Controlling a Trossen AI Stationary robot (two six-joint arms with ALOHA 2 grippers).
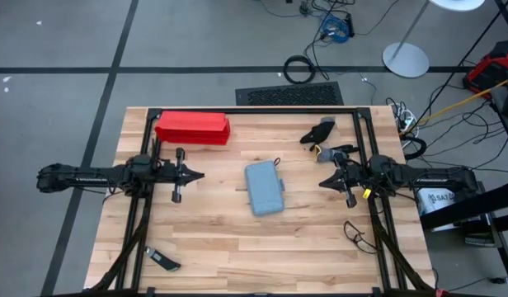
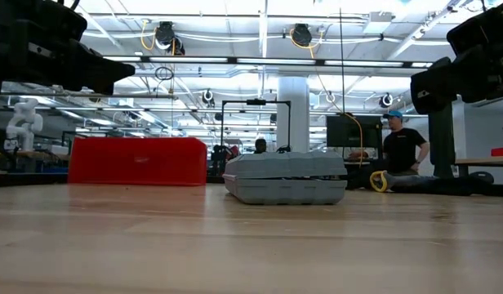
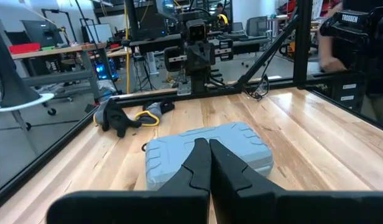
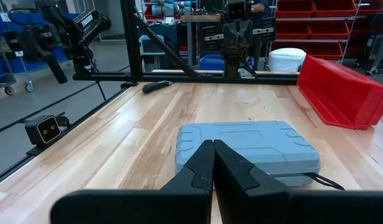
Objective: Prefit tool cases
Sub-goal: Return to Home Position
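You have the blue-grey case lying flat near the middle of the wooden table. It is not fully closed: in the low view a narrow dark gap shows between the lid and the base, toward the right. Nothing touches it.

The left gripper hangs above the wood on the left side of the case, well apart from it and pointing toward it. Its two fingers are pressed together tip to tip and there is nothing between them. The left wrist view shows this clearly, with the case lying just past the tips. The right gripper hangs on the opposite side of the case, also apart and also pointing toward it. Its fingers are clenched in the same way and they hold nothing.

A long red box lies behind the case as the low view looks, on the left arm's side and well apart. A dark bundle with a yellow part lies on the right arm's side of the case, near the right gripper — I cannot tell what it is. A small dark tool lies far from the case, at the table corner on the left arm's side. In the room behind the case a person in a dark shirt stands.
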